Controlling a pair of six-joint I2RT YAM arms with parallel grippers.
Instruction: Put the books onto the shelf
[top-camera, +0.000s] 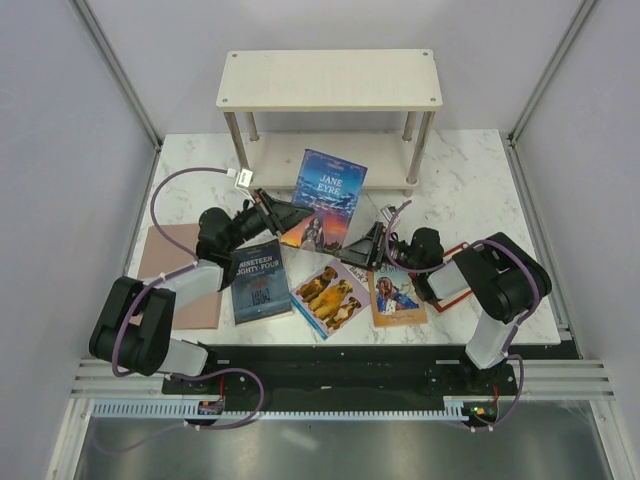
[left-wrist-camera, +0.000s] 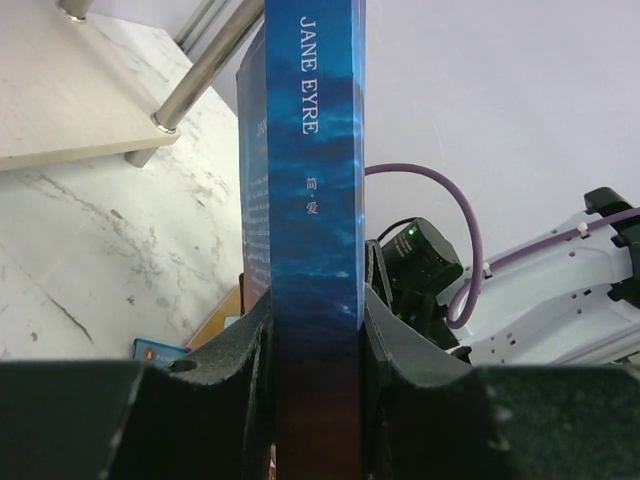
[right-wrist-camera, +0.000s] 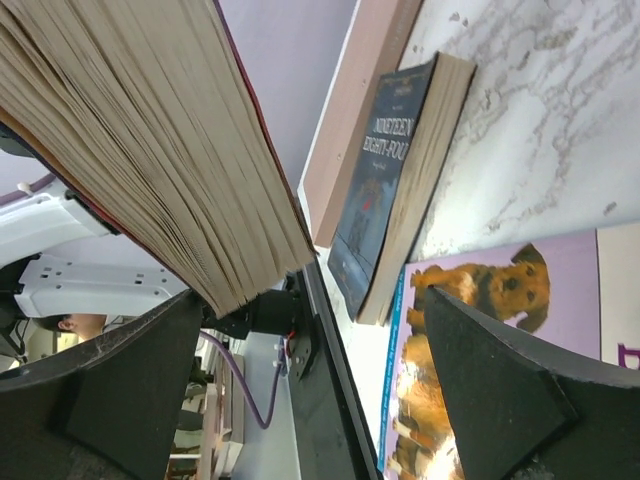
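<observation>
Blue-covered Jane Eyre (top-camera: 328, 195) is held upright just in front of the shelf (top-camera: 330, 80), cover turned away from it. Its spine is clamped low down between the pads (left-wrist-camera: 395, 350) of the left gripper (top-camera: 288, 215), which is closed narrow on the book. In the top view the book's upper edge is seen over the surface of the shelf's lower board; contact there cannot be told. The right gripper (top-camera: 362, 243) is spread wide with nothing held. It sits on the book's page-edge side, farther from the shelf. The page block is seen close above one finger (right-wrist-camera: 120, 390); touch cannot be told. Farther out from the shelf, three books are laid flat in a close row: Nineteen Eighty-Four (top-camera: 260, 280), the dogs book (top-camera: 330, 297) and the tan portrait book (top-camera: 397, 297), edges nearly meeting. The red-bordered white book (top-camera: 452, 285) is largely hidden under the right arm, well out from the shelf's right posts. A pinkish-brown book or box is laid flat out from the shelf's left posts, just beside Nineteen Eighty-Four. Bare marble table (top-camera: 470, 185) is seen right of the shelf and between its front posts and the flat books. The lower tier's opening between the front posts is faced toward the arms.
</observation>
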